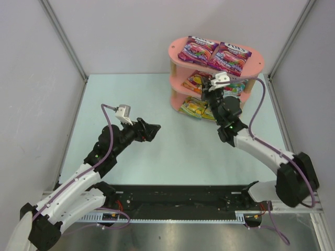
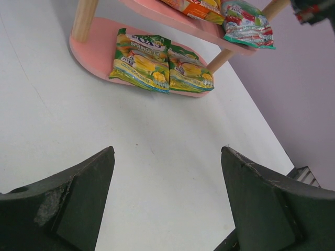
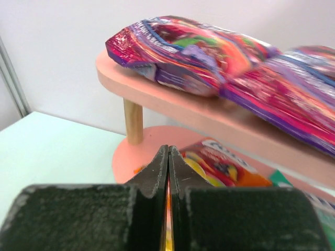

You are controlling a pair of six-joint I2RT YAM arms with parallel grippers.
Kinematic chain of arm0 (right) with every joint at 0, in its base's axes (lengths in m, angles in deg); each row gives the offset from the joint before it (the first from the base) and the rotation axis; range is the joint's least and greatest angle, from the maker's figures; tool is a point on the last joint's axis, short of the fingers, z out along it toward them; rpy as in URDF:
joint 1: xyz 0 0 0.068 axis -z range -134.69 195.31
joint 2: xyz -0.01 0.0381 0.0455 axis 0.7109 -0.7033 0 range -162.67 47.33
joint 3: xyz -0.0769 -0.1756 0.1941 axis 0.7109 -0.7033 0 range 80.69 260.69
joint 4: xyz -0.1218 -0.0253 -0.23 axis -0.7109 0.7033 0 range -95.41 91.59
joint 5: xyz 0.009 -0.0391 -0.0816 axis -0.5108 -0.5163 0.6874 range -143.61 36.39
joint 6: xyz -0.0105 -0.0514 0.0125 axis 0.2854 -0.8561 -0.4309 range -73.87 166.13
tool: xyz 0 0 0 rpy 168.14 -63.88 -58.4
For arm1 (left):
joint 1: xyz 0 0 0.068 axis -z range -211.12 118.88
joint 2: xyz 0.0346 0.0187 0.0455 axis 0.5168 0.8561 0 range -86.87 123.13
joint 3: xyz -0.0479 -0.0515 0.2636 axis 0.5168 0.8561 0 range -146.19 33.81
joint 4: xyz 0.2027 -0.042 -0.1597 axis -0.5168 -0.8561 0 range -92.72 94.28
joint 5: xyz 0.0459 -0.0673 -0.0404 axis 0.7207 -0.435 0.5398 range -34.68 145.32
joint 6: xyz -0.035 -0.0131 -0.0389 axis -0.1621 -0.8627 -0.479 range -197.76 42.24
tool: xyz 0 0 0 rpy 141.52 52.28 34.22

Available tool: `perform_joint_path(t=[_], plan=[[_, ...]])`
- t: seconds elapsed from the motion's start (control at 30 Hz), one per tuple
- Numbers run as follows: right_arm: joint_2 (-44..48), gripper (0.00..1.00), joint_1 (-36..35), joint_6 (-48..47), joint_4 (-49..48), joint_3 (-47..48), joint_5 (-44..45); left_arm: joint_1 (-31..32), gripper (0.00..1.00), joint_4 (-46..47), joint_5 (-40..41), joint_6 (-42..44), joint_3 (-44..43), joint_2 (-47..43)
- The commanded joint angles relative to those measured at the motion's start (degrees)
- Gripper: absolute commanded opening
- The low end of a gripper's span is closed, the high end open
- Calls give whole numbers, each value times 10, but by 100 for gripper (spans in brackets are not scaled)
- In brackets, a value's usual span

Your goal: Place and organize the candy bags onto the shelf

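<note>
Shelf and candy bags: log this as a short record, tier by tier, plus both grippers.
shelf: pink, three tiers, far right
top tier: two purple-magenta bags, side by side
middle tier: red-orange bag, teal-white bag
bottom tier: two yellow-green bags, side by side
left gripper: open, empty, above table
right gripper: shut, at middle tier

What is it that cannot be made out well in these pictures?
- Top view: the right arm covers the middle of the shelf; the teal-white bag hardly shows there.
- Left wrist view: the upper edge cuts off the red-orange bag and everything above it.
- Right wrist view: the right purple bag is blurred; the orange sliver between the fingers of the shut right tool cannot be identified.
</note>
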Motion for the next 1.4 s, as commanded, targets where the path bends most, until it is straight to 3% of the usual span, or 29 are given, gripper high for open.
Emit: perform_joint_path(t=[0.0,0.17,0.27,0.4,0.63,0.73,1.1,1.37], plan=[[115,3,4,32,46,-71,52,-5,87,3,-10,-5,-1,-8],[235,3,60,77,102,-141,73,-5,87,4,-15,-3,-2,1],[254,3,122,118,120,-148,80,-5,87,11,-22,-6,-2,11],[240,5,217,203,129,-147,20,-5,87,18,-29,-10,-4,20],[184,44,274,276,101,-143,-62,-5,87,2,-19,-8,-4,7],[162,48,289,299,86,-142,-97,-5,87,-5,-14,-5,-1,-1],[110,48,318,340,57,-134,-127,-5,87,-9,-8,-5,4,-5],[70,43,319,359,42,-130,-144,-5,87,-10,-7,-5,2,-5]])
